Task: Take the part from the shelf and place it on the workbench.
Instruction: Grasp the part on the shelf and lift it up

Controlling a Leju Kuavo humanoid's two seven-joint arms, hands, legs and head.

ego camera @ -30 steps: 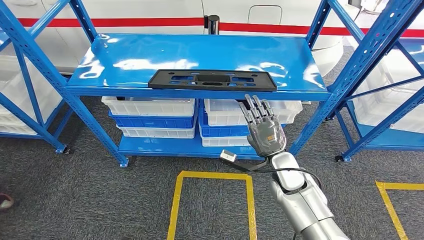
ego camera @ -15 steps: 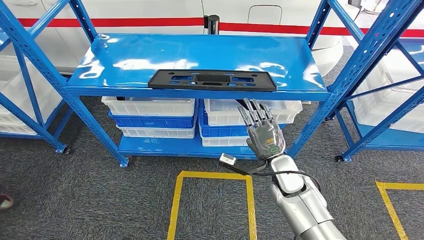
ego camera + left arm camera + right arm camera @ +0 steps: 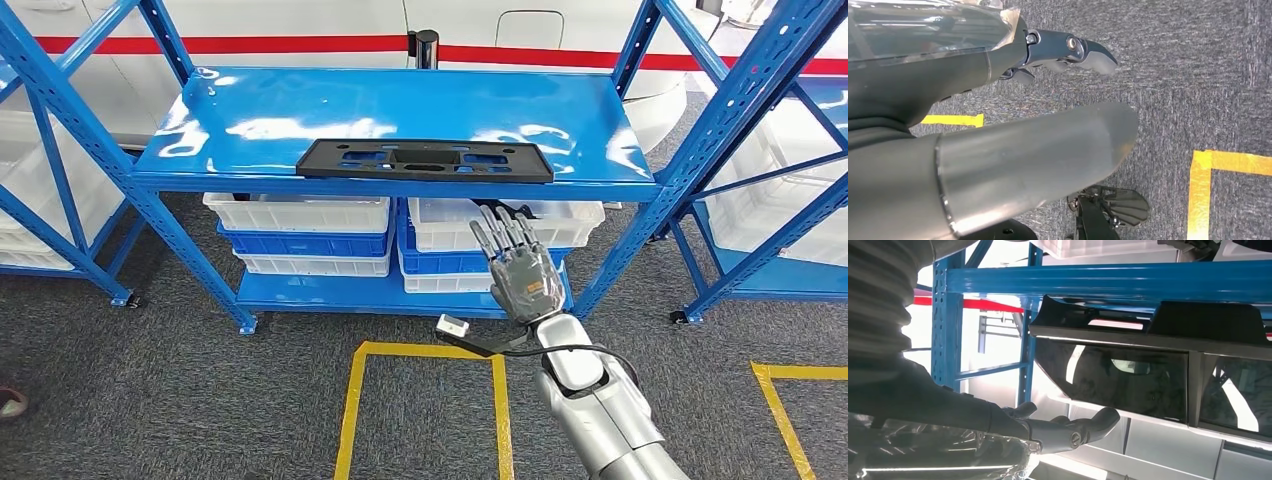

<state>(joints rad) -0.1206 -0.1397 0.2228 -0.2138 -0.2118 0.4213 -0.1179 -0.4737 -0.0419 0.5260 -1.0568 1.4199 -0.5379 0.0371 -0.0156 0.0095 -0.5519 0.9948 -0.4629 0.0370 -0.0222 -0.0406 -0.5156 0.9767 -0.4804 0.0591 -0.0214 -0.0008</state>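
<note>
1. On the upper deck of the blue shelf (image 3: pixel 250 100), close to its front edge, lies the black part (image 3: pixel 425 160), a long flat plate with cut-outs, lengthwise along the edge.
2. From the right wrist view the part (image 3: pixel 1148 365) fills the space under the blue front beam, its dark underside toward the camera.
3. Below and in front of the part's right end, the right hand (image 3: pixel 523 270) is raised on its silver arm, back of the hand toward the head camera, fingers (image 3: pixel 500 235) straight and spread, pointing up toward the shelf edge; it holds nothing and is apart from the part.
4. Behind the right hand, on the lower deck, stand stacked white and blue bins (image 3: pixel 300 235).
5. Beside the floor markings, the left hand (image 3: pixel 1068 50) hangs over grey carpet (image 3: pixel 1188 65); its dark fingers are close together with nothing in them, but whether they are curled in I cannot tell.
6. Yellow tape (image 3: pixel 425 352) outlines a square on the carpet in front of the shelf.
</note>
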